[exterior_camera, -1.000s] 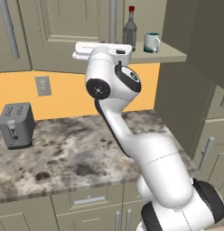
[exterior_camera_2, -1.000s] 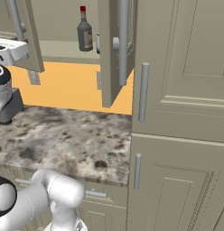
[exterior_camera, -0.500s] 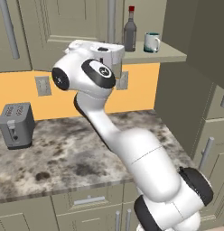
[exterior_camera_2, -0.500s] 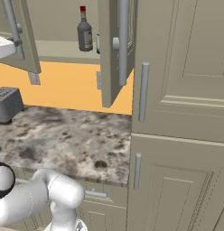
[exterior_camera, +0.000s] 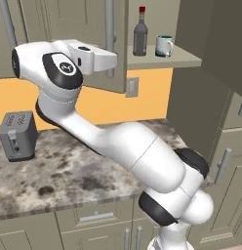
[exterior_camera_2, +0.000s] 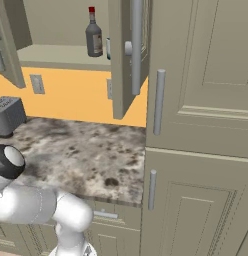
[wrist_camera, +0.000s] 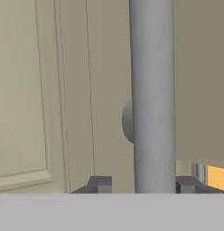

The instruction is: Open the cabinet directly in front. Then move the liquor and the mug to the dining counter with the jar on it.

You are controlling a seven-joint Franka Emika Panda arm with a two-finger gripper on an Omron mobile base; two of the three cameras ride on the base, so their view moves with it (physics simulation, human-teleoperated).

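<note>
At the frame's upper middle, the stiff, hinged cabinet (exterior_camera: 59, 29) door is being held by its rigid, smooth handle (wrist_camera: 152, 94), with the gripper (wrist_camera: 143, 184) part-closed around it, while the fragile liquor (exterior_camera: 140, 35) is standing on the shelf.

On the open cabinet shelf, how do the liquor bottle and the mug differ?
The liquor is tall and narrow with a red cap; the mug is short and squat with an open top. The liquor is clear grey glass; the mug is white with a teal rim. In the left base view the liquor stands left of the mug, nearer the door that the arm is at. Both stand upright on the same shelf, untouched.
</note>
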